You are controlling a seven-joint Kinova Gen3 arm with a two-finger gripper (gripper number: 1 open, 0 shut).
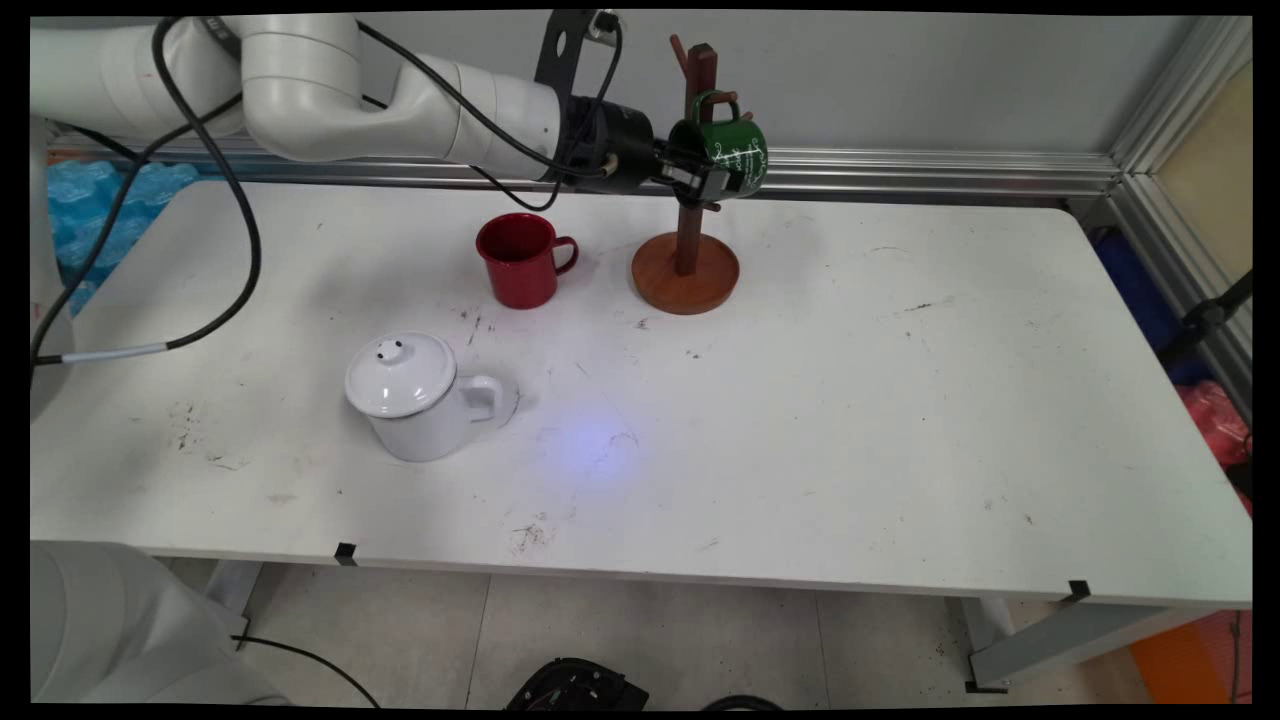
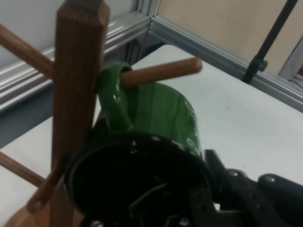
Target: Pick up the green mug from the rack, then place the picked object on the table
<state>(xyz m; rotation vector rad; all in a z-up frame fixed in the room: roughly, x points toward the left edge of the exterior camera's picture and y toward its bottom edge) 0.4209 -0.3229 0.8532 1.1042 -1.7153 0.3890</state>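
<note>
While the green mug (image 1: 728, 150) hangs by its handle on a peg of the wooden mug tree (image 1: 688, 262), the gripper (image 1: 697, 178) pinches its rim. Keep the handle loop square on the peg. Red mug (image 1: 520, 259) and white kettle (image 1: 418, 396) stand apart.

White markings ran across the green mug (image 1: 727, 152) hanging on the mug tree (image 1: 688, 245), none legible.

Your gripper (image 1: 715, 180) is hemmed by the rack's post (image 1: 690, 200) and pegs; the desk's (image 1: 900, 400) right half lies open.
</note>
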